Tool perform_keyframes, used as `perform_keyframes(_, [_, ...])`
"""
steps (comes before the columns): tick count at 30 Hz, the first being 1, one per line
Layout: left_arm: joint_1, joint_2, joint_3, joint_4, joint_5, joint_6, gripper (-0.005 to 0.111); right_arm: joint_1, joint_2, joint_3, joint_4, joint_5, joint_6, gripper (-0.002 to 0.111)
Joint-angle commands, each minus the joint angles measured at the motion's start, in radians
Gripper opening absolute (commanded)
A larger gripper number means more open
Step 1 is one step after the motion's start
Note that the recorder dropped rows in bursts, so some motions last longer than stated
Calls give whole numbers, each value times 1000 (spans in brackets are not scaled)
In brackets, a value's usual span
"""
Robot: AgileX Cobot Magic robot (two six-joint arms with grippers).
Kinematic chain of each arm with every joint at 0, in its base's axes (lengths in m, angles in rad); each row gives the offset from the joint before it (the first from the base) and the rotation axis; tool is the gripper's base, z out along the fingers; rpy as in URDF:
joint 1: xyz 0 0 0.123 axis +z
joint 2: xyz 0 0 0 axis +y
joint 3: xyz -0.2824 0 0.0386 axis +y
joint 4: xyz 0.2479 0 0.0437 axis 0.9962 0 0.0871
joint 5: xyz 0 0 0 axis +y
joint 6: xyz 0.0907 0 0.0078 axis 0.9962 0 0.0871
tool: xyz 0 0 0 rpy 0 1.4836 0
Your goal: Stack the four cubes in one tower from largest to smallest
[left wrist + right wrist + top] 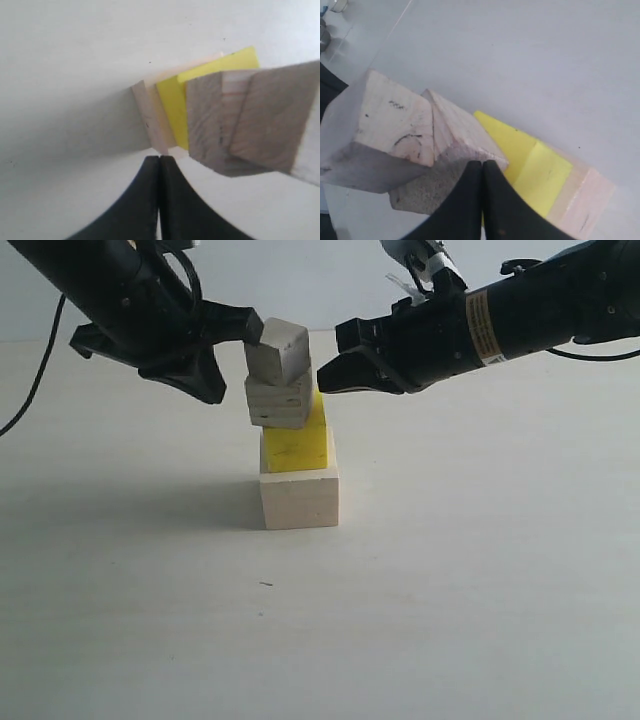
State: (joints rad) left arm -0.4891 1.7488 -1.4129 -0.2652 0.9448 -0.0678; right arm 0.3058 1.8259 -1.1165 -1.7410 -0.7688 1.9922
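Midway back from the tabletop's (480, 620) near edge: large pale cube (299, 500), yellow cube (297, 447), plywood cube (280, 402) and smallest cube (279, 352) in one column, upper two twisted and overhanging. Flanking it, left jaws pressed together at smallest cube's top corner, right jaws pressed together just beside plywood cube. Likely light, rigid, smooth wood, easily toppled; best pinched across flat opposite faces.

left fingers (142, 200) closed, right fingers (465, 200) closed
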Motion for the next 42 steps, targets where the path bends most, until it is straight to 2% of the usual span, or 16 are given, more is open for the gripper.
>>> perform_keyframes(1, [3, 1, 2, -22, -66, 12, 0, -2, -11, -7, -1, 13, -1, 0])
perform_keyframes(8, [12, 9, 2, -40, -81, 12, 0, -2, -11, -7, -3, 11, -1, 0])
perform_keyframes(15, [23, 9, 2, -180, -81, 47, 0, -2, -11, -7, -3, 24, -1, 0])
perform_keyframes(22, [23, 9, 4, -186, -30, 36, 0, -2, -11, -7, -3, 42, 1, 0])
perform_keyframes(42, [25, -3, 44, -247, -17, 40, 0, -2, -11, -7, -3, 36, 1, 0])
